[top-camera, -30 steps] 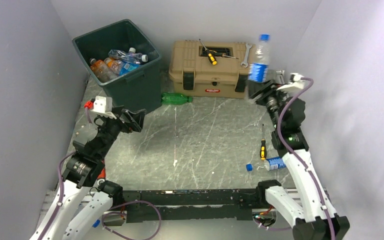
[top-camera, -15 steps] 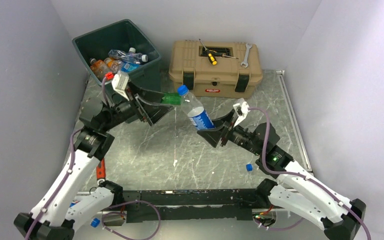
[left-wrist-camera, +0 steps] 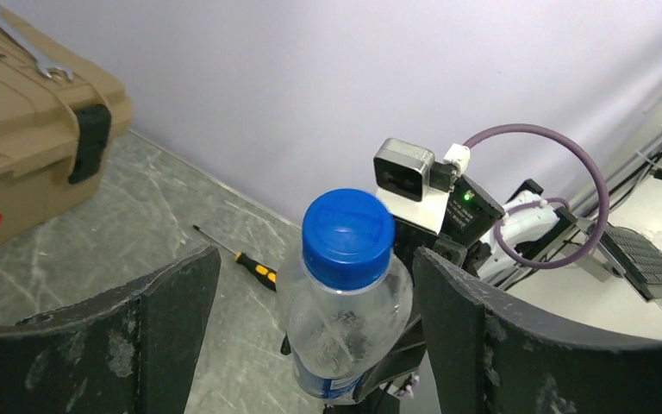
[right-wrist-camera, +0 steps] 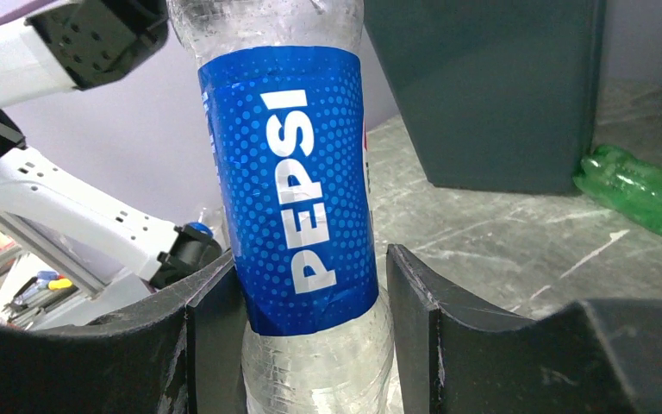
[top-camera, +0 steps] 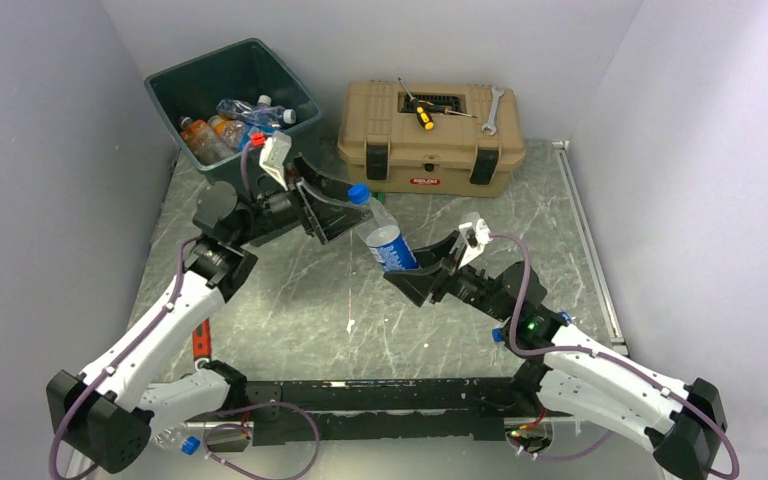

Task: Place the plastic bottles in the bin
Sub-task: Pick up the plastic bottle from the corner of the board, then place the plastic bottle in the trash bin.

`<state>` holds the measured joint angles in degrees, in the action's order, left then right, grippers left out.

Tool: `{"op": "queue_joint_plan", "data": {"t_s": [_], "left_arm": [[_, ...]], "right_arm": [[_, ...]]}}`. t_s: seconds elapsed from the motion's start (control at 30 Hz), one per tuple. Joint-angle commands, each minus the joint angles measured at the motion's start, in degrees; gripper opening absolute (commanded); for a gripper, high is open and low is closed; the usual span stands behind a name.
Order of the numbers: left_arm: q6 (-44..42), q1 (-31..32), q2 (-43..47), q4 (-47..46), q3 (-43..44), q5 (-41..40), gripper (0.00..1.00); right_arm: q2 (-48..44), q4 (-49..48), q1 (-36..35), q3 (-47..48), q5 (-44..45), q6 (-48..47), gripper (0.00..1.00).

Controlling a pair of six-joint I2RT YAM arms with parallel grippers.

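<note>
A clear Pepsi bottle (top-camera: 384, 240) with a blue cap and label is held tilted in the air at mid-table. My right gripper (top-camera: 416, 268) is shut on its lower body (right-wrist-camera: 297, 198). My left gripper (top-camera: 344, 212) is open, with its fingers (left-wrist-camera: 168, 302) on either side of the bottle's cap (left-wrist-camera: 347, 237) and gaps on both sides. The dark green bin (top-camera: 290, 160) stands at the back left and holds several bottles (top-camera: 232, 125). A green bottle (right-wrist-camera: 638, 191) lies on the floor by the bin (right-wrist-camera: 483, 86); the left arm hides most of it in the top view.
A tan toolbox (top-camera: 428, 140) stands at the back centre with a yellow-handled screwdriver (top-camera: 421, 113) and a wrench (top-camera: 491, 108) on its lid. Another screwdriver (left-wrist-camera: 250, 266) lies on the floor. A blue-capped bottle lies by the right arm.
My right arm swung the bottle down from high at the back right to mid-table. My left arm rose and brought its open gripper around the bottle's top.
</note>
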<state>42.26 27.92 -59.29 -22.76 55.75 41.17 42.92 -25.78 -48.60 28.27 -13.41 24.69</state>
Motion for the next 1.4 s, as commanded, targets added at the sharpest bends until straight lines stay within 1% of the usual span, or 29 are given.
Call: {"op": "queue_joint_plan", "data": {"t_s": [0.0, 0.1, 0.17, 0.3, 0.33, 0.37, 0.4, 0.43, 0.47, 0.5, 0.57, 0.63, 0.67, 0.77, 0.87, 1.0, 1.13, 1.27, 1.37], "left_arm": [[-0.71, 2.38, -1.36, -1.60, 3.43, 0.83, 0.85], [-1.58, 3.34, -1.88, -0.96, 4.19, 0.15, 0.77], [-1.57, 3.60, -1.64, -1.51, 4.03, -0.21, 0.67], [-2.43, 4.06, -0.83, -0.78, 4.09, -1.01, 0.41], [-2.62, 4.07, -0.57, -0.57, 4.04, -1.32, 0.37], [-2.87, 4.08, -0.24, -0.39, 3.96, -1.67, 0.31], [-3.08, 4.10, 0.05, -0.36, 3.91, -1.95, 0.23], [-3.33, 4.15, 0.27, -0.12, 3.95, -2.23, 0.14], [-3.62, 4.16, 0.43, 0.39, 4.20, -2.50, 0.02], [-4.04, 4.16, 0.52, 1.19, 4.59, -2.84, 0.00], [-5.08, 4.16, 0.64, 2.86, 5.36, -3.14, 0.00], [-6.25, 4.13, 1.02, 4.61, 6.11, -4.25, 0.00], [-7.15, 4.15, 1.36, 6.07, 6.55, -5.47, 0.00], [-12.05, 4.16, 2.50, 11.96, 9.80, -9.35, 0.00], [-18.84, 4.15, 2.41, 19.32, 15.41, -12.90, 0.00], [-30.68, 4.16, 0.66, 31.45, 28.77, -21.07, 0.00], [-42.08, 4.16, -1.23, 38.34, 38.82, -31.92, 0.00], [-54.42, 4.11, -5.25, 39.74, 45.79, -47.22, 0.00], [-61.34, 3.96, -13.40, 41.82, 54.38, -56.54, 0.00]], "right_arm": [[0.27, -9.73, -0.99, -0.92, 1.45, 0.75, 0.35], [1.37, -9.78, -1.72, -0.78, 1.58, -0.10, 0.35], [1.92, -10.00, -2.08, -0.97, 1.95, -0.41, 0.34], [2.50, -10.27, -2.53, -1.13, 2.25, -0.71, 0.34], [2.60, -9.90, -2.62, -1.04, 2.25, -0.88, 0.34], [2.61, -9.57, -2.76, -0.95, 2.31, -1.09, 0.35], [2.69, -9.25, -2.85, -0.86, 2.41, -1.20, 0.36], [2.65, -8.63, -2.90, -0.63, 2.42, -1.22, 0.38], [2.55, -7.79, -2.90, -0.37, 2.50, -1.18, 0.42], [2.55, -7.00, -2.90, 0.01, 2.51, -1.14, 0.49], [2.11, -4.89, -2.90, 0.64, 3.13, -0.86, 0.68], [1.35, -2.88, -2.91, 1.22, 4.27, -0.26, 0.85], [0.77, -1.71, -2.95, 1.63, 4.76, -0.01, 0.98], [-1.23, 3.72, -2.91, 4.67, 4.95, -0.66, 1.00], [-3.57, 11.63, -2.91, 9.70, 5.41, -2.42, 1.00], [-7.22, 24.51, -2.93, 16.91, 6.05, -6.36, 1.00], [-13.01, 33.77, -2.91, 20.08, 9.90, -8.51, 1.00], [-18.42, 37.05, -2.91, 17.75, 15.65, -8.65, 1.00], [-20.11, 38.70, -2.91, 15.45, 19.29, -8.08, 1.00]]}}
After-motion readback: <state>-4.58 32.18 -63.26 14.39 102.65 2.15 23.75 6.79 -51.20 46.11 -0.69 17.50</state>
